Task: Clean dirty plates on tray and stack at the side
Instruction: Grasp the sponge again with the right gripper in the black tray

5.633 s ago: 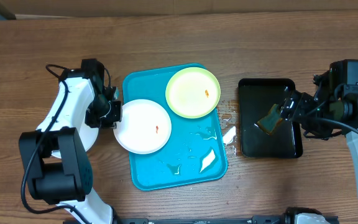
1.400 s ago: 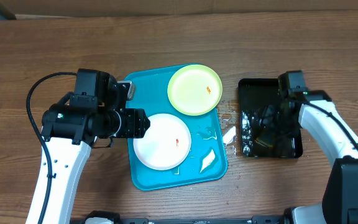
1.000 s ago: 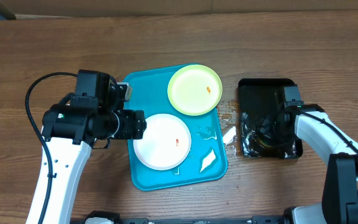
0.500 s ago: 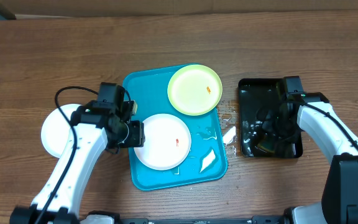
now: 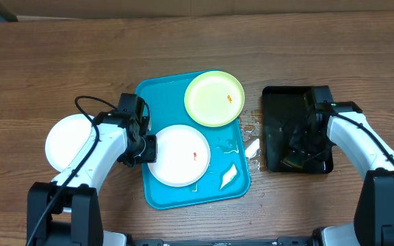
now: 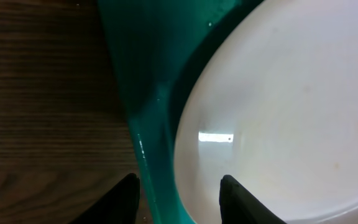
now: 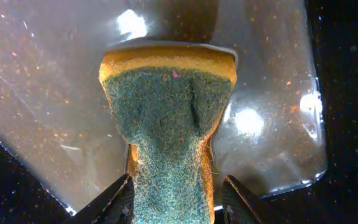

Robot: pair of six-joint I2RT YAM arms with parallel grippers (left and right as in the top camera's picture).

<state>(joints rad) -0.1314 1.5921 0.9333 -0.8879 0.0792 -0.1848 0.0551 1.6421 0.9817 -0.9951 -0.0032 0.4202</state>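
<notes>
Wood table (image 5: 183,41): tray (image 5: 157,96), 3 plates (image 5: 176,158), sponge (image 7: 169,124)

left wrist cam: white plate (image 6: 278,106) runs off right + bottom edges, tray (image 6: 145,93) rim cut off top and bottom, only fingertips (image 6: 124,202) poke in. overhead: left gripper (image 5: 144,148) buried under own wrist, grip unclear. second white plate (image 5: 66,141) partly under left arm. right wrist cam: sponge (image 7: 169,124) cut off at bottom, squeezed or just flanked, can't tell. overhead: right gripper (image 5: 306,140) lost in dark over black tray (image 5: 276,130).
</notes>
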